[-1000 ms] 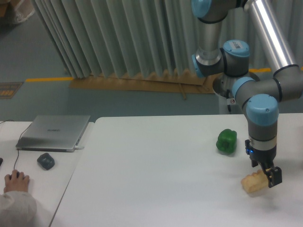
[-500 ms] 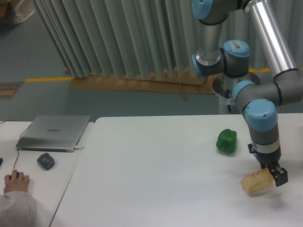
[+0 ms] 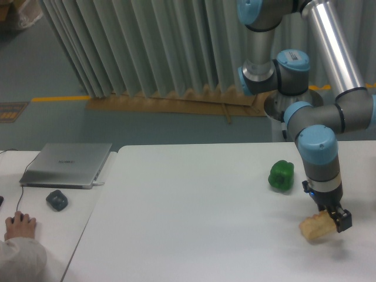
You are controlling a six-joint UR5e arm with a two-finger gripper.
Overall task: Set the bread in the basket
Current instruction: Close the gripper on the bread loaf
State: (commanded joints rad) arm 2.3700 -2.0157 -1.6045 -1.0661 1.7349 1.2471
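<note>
The bread [image 3: 316, 228] is a small golden-tan loaf at the right of the white table [image 3: 194, 223], tilted and resting on the surface. My gripper [image 3: 332, 219] comes down from above and is shut on the bread's right end, with a dark fingertip [image 3: 342, 220] showing beside the loaf. The basket is out of view.
A glossy green pepper [image 3: 281, 174] sits on the table up and left of the bread. On the left desk lie a closed grey laptop [image 3: 67, 165] and a dark mouse-like object [image 3: 57, 200]. A person's hand [image 3: 20, 226] rests at the lower left.
My arm's wrist has shifted slightly left. The loaf stays in nearly the same spot, and the pepper has not moved.
</note>
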